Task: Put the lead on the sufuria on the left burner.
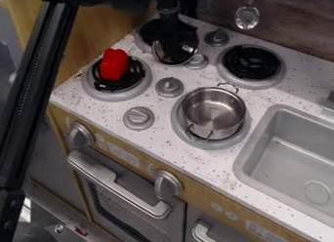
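Note:
The black gripper (pixel 172 30) hangs at the top of the view, over the back left burner. Directly below it, a round glass lid (pixel 176 50) with a metal rim overlaps the burner's near edge; the gripper hides its upper part. Dark parts merge there, so a hold on the lid cannot be made out. A small steel sufuria (pixel 213 111) with two wire handles stands upright and uncovered on the front right burner. On the front left burner (pixel 93 90) lies a red toy pepper (pixel 114 64).
Bare burner coils (pixel 252 63) are at the back right. Several grey knobs, including one (pixel 170 87) left of the sufuria, stick up from the speckled counter. A grey sink (pixel 297 151) lies to the right. A slotted spoon (pixel 246 16) hangs at the back wall.

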Controlling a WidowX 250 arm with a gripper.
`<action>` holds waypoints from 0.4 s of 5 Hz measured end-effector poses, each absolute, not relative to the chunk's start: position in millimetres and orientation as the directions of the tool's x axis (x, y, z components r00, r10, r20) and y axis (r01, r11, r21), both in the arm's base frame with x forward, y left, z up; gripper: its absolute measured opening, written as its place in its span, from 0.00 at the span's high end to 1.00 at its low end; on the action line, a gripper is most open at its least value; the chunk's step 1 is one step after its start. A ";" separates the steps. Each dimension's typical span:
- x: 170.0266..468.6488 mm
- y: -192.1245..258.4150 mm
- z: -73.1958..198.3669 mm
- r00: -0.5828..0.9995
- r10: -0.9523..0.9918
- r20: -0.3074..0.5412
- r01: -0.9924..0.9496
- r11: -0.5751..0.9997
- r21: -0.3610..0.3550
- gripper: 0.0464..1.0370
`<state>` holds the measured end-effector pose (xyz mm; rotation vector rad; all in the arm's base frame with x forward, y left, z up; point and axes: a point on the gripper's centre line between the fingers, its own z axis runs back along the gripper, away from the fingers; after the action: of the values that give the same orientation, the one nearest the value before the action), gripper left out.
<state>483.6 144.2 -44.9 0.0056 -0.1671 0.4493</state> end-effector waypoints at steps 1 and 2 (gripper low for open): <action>476.5 142.0 -39.2 0.884 0.437 0.168 -0.439 0.898 -0.024 0.99; 470.1 138.2 -19.7 0.875 0.440 0.201 -0.444 0.896 -0.025 0.97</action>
<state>470.1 138.2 -19.7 0.0221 -0.2050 0.4613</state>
